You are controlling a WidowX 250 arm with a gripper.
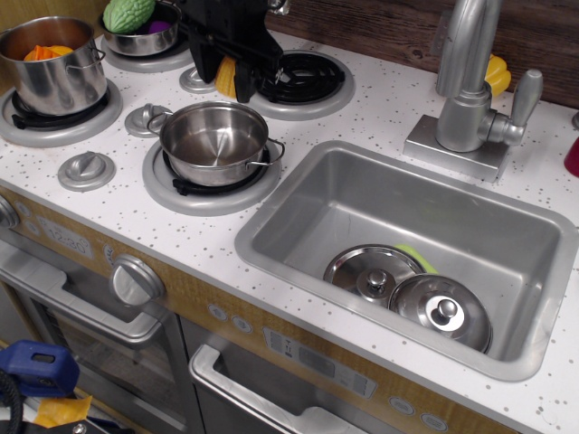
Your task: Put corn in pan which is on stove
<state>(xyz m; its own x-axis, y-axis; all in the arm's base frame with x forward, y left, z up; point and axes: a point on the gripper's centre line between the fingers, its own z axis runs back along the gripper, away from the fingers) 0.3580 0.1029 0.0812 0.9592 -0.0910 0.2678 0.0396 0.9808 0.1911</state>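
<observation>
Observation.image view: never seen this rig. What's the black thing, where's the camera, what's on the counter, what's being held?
One camera looks down at a toy kitchen from the front. The black thing is the robot arm's gripper; its jaws are shut on the corn, a small yellow toy, held above the stove just behind the empty pan. On other burners: a tall pot with orange pieces and a bowl with a green toy vegetable. To the right is a sink holding two lids, with a faucet behind it.
</observation>
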